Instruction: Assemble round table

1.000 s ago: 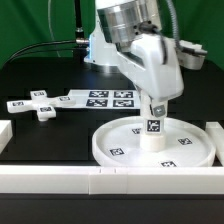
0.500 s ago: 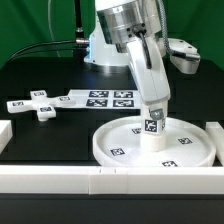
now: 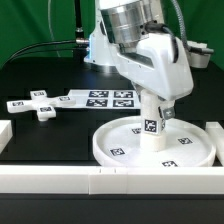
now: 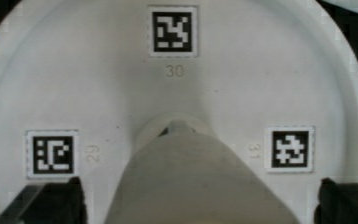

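Observation:
The large round disc (image 3: 112,138) lies flat near the front of the table, tags up. The short cylindrical leg (image 3: 152,130) stands upright in its middle. My gripper (image 3: 155,112) is tilted over the leg's top. In the wrist view the grey leg (image 4: 202,180) rises between my dark fingers (image 4: 34,205), with the white disc (image 4: 176,100) filling most of the view around it. The jaws look open around the leg. The small cross-shaped piece (image 3: 40,106) lies at the exterior view's left.
The marker board (image 3: 100,98) lies behind the disc. White border blocks run along the front (image 3: 60,180), with more at the exterior view's right (image 3: 214,130) and left (image 3: 4,135). The arm's base stands at the back.
My wrist has turned about the leg's axis, one way and then back. The leg and the disc stay where they were.

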Controlling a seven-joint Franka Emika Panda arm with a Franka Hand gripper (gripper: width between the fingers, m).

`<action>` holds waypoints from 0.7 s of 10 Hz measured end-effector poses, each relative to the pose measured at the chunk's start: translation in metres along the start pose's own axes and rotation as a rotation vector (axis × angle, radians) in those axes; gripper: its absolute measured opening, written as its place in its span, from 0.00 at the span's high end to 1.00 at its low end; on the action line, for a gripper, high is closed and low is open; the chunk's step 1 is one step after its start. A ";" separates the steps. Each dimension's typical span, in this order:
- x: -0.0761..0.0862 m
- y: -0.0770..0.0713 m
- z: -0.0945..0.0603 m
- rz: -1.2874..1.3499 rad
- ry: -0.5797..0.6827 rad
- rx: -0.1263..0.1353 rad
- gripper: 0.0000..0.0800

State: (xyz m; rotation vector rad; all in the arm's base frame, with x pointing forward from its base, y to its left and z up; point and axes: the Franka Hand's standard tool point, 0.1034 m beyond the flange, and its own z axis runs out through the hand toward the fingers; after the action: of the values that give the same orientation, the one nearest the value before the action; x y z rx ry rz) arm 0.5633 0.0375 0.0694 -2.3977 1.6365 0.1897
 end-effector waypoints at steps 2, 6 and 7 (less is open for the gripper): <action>0.001 -0.001 -0.002 -0.221 0.015 -0.025 0.19; -0.005 -0.011 -0.010 -0.663 0.063 -0.061 0.19; -0.004 -0.009 -0.009 -0.728 0.059 -0.064 0.19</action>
State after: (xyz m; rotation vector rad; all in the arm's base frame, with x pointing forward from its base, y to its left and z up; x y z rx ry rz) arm 0.5704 0.0417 0.0800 -2.8810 0.6889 0.0386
